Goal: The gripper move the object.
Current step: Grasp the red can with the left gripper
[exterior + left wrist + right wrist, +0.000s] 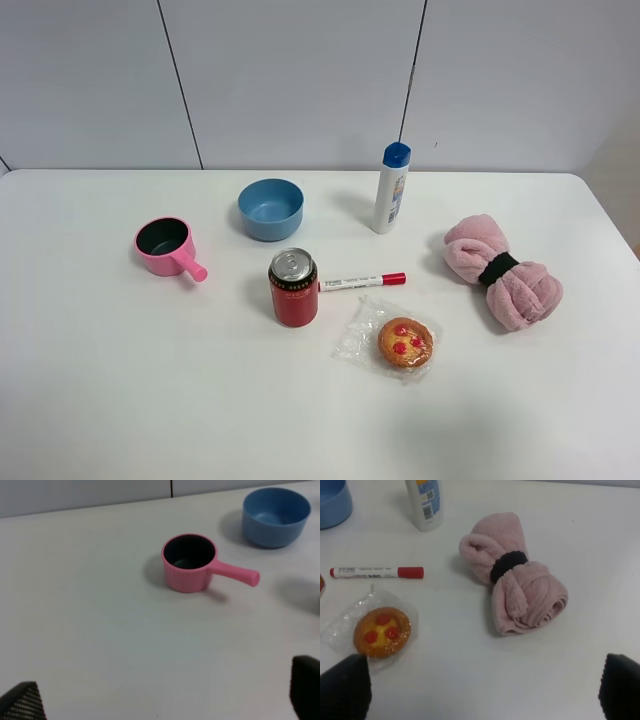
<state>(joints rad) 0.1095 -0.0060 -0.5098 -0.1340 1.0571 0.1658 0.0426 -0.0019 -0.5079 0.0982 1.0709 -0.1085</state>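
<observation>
Red can [293, 288]: stood upright mid-table, just left of marker [362, 281] | left gripper [162, 695]: jaws were spread wide, near side of pink pot [189, 563] | right gripper [482, 687]: jaws were spread wide, near side of pink towel [515, 575]

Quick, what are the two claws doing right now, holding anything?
Left gripper: open, holding nothing.
Right gripper: open, holding nothing.

Our left gripper [163, 695] shows two black fingertips [22, 702], one finely ribbed; our right gripper [482, 687] shows matte black, rounded tips [345, 690].
</observation>
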